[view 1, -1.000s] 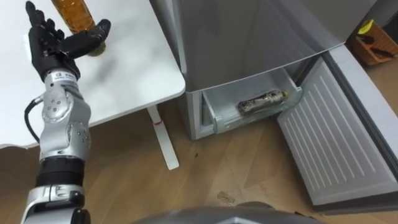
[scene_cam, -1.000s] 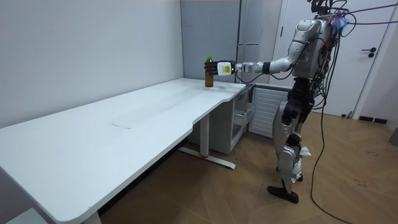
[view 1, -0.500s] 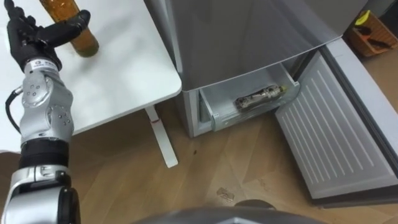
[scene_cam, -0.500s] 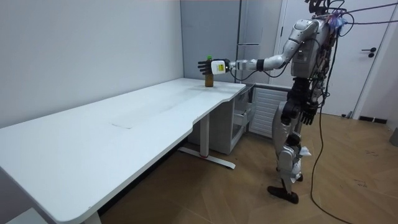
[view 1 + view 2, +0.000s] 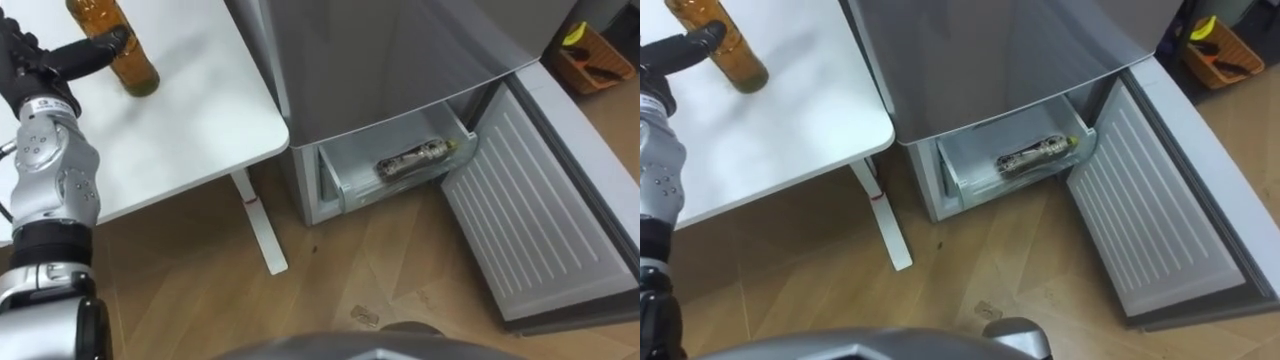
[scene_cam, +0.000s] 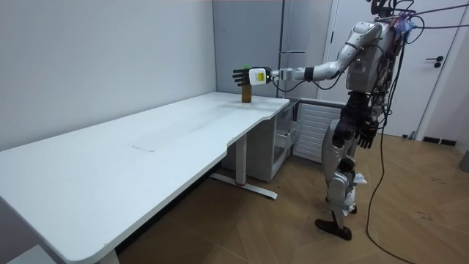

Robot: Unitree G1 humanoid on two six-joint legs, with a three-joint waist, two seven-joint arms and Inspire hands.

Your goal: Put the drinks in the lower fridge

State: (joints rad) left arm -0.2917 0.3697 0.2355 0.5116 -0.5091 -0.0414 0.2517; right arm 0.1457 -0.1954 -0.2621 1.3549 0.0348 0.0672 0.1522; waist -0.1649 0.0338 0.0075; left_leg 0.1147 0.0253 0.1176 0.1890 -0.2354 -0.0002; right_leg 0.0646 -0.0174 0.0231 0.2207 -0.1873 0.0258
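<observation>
Left hand (image 5: 25,70): being held open, thumb being extended across the bottle's front.
Bottle (image 5: 130,60): being supported upright on the surface (image 5: 190,120), just right of the palm; long axis vertical.
Nearer arm: left.

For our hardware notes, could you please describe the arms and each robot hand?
The left robot hand is black, with a white tag at its wrist. Its forearm is a rounded silver shell with screws and a black band below. In the room view the right robot hand looks dark.
</observation>
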